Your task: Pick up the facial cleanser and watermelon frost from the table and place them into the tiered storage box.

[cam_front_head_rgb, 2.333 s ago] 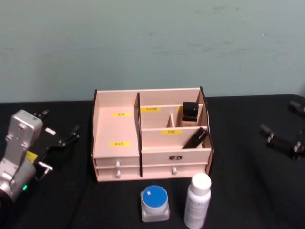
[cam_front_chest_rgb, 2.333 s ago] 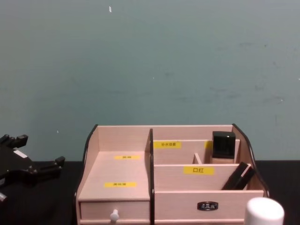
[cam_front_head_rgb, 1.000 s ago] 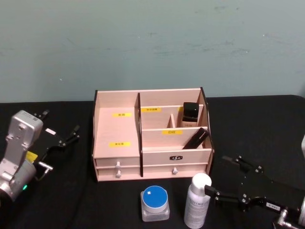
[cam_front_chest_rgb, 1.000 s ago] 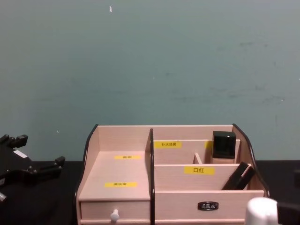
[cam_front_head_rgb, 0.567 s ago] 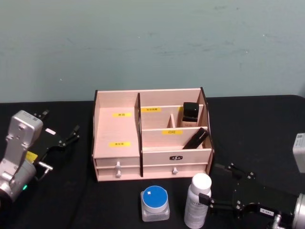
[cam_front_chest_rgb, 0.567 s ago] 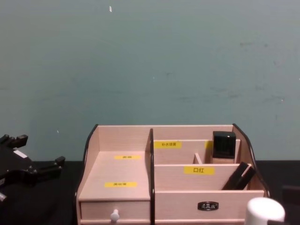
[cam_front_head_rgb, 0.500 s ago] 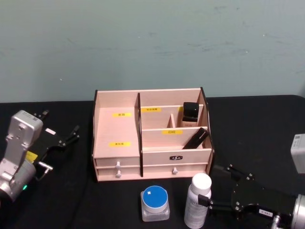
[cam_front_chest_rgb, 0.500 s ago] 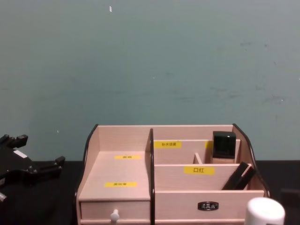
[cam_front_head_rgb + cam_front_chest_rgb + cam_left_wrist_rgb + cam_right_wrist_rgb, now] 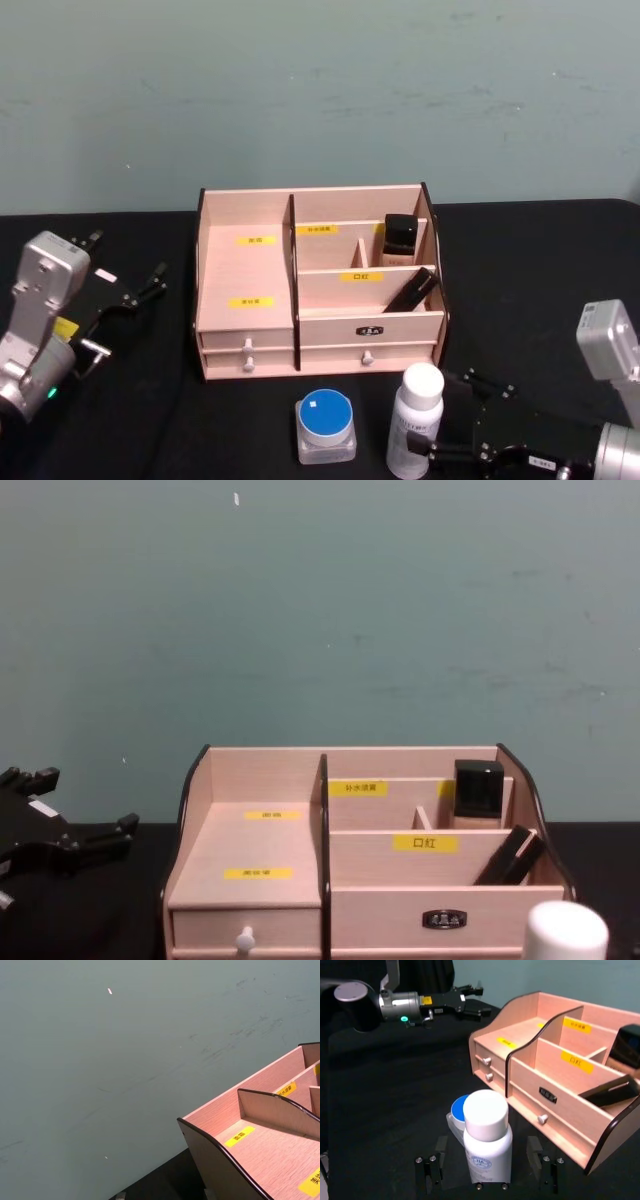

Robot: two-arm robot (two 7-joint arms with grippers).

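Head view: the white bottle (image 9: 414, 420), taken to be the cleanser, is seen standing on the black table (image 9: 520, 290) in front of the storage box (image 9: 245, 272), near its right front corner, with the blue-lidded jar (image 9: 325, 425) just beside it, toward the robot's left. The right claw (image 9: 436, 413) is set around the bottle at body height. In the right wrist view the claw (image 9: 487, 1156) is shown released, one finger on each side of the bottle (image 9: 487, 1135), with a gap left at both sides; nothing is gripped yet. The left claw (image 9: 128, 255) is parked at the table's left edge, spread and empty. The bottle is upright, long axis vertical, cap up; the jar (image 9: 457, 1109) is squat, lid facing up. Risks are judged as follows. If one finger arrives first, the tall, narrow bottle could be pushed over or skated sideways. The finger on the jar's side could knock the jar, given how close it sits. A smooth round body held low may swing or slip once lifted. On the carry, the bottle's base could be caught on the box's front wall, and the right-hand compartments are already partly taken by a black bottle (image 9: 398, 235) and a slanted black stick (image 9: 408, 290).
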